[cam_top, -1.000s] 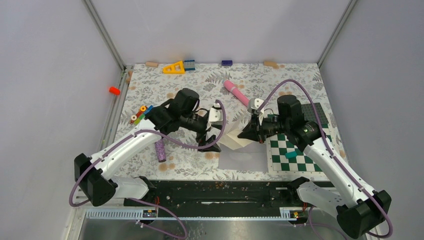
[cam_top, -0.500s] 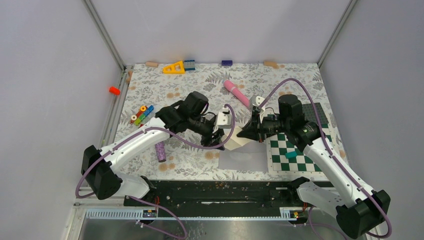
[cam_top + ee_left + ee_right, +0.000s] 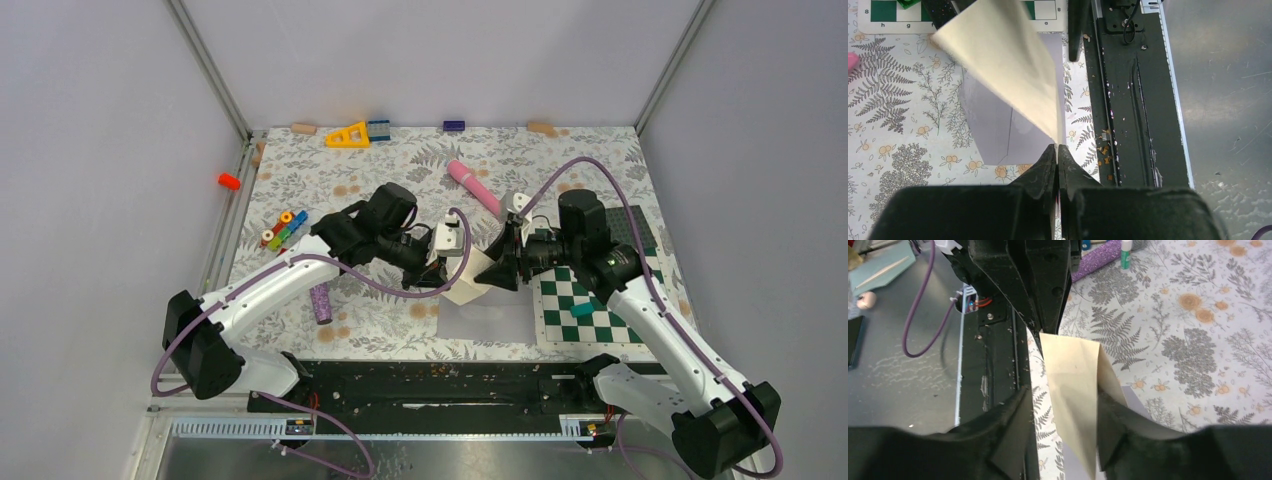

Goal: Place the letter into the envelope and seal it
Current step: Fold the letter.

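Step in hand: transfer of the letter (image 3: 1003,60) between arms. Left gripper (image 3: 1057,150) jaws pinch a corner of it; right gripper (image 3: 1063,405) jaws stand spread either side. The envelope (image 3: 490,322) lies flat beneath, near centre. Next: align the letter edge with the envelope mouth

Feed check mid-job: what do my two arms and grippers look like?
The left arm and right arm have white link shells, black joint housings and black bases; a purple cable loops along each. The left gripper and right gripper are black, with tapered fingers.
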{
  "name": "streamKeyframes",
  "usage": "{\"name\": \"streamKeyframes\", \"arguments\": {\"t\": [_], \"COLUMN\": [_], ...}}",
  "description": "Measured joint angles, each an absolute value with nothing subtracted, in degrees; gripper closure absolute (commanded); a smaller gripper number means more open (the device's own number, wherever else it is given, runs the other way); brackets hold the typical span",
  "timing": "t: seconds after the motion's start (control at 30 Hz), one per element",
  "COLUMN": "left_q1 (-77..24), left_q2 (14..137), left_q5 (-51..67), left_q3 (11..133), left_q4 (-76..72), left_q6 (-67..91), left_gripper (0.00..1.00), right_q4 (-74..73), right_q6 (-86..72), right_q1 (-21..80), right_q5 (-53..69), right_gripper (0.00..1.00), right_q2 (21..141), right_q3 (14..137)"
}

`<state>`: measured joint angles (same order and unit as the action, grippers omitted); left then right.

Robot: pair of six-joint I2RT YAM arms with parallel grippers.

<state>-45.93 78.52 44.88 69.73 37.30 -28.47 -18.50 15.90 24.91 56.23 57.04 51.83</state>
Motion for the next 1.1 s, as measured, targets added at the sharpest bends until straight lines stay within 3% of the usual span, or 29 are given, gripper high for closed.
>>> {"name": "streamKeyframes", "arguments": {"t": [0.27,0.43,0.7,0.93,1.1], "left_q1": [-46.8,-49.3,-51.9,-52.0,-52.0], "left_q2": [78.5,78.5,78.5,78.5,78.5], "left_q5": [43.4,41.8,40.4,39.1,37.8], "left_q3": [69.7,69.7,69.7,69.8,69.9], "left_q4": [38.1,41.0,44.2,44.2,43.6], "left_q6": [-31.0,-34.4,-37.4,-37.6,-36.7], "left_gripper": [1.0,1.0,1.0,1.0,1.0], "right_q4": [-22.0,-22.4,-22.6,-22.4,-22.5], "right_q6": [20.3,22.4,23.1,22.1,21.8], "right_q1": [22.8,22.1,22.0,22.1,22.6], "right_q5": [55.6,56.7,63.9,68.9,70.5], "right_gripper": [0.08,0.0,0.02,0.15,0.32], "right_q2": [51.4,49.7,57.0,59.4,60.4], "right_q3": [51.9,51.9,51.7,50.9,50.4]}}
